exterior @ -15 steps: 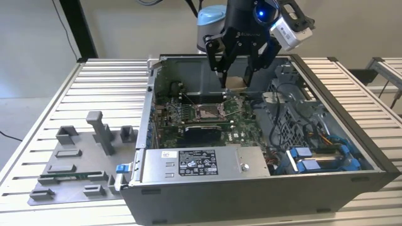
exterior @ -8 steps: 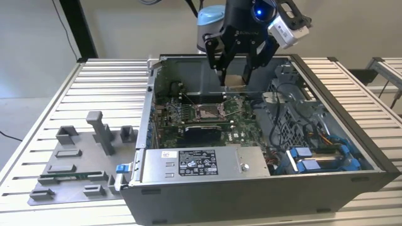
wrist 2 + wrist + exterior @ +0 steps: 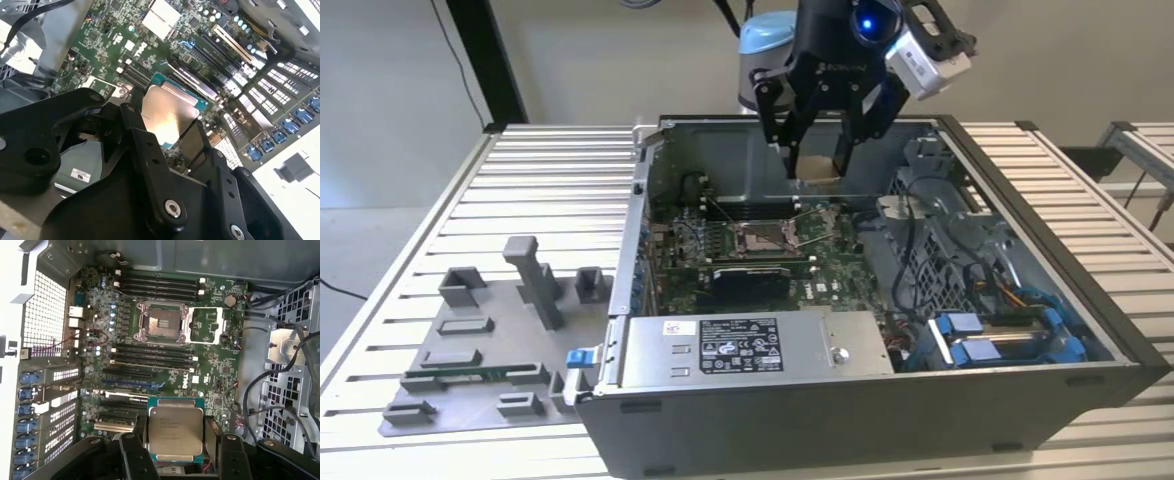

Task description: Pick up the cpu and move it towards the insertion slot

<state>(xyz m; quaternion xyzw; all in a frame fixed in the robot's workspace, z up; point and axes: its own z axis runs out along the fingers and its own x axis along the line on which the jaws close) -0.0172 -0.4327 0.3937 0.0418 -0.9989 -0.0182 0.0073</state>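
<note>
gripper (image 3: 819,160) hanging over open computer case (image 3: 1067,300), fingers (image 3: 134,455) clamping cpu (image 3: 175,430) by opposite edges, silvery face showing in both wrist views. cpu sitting in air above motherboard (image 3: 210,365), well apart from insertion slot (image 3: 161,322), frame standing open.

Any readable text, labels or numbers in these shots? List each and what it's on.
No text can be read.
White label on the power supply cover: rows of print, too small.
cpu top face, held in the claw: fine print, too blurred.
motherboard: white markings, too small.
White sticker in the second wrist view: illegible.
</note>
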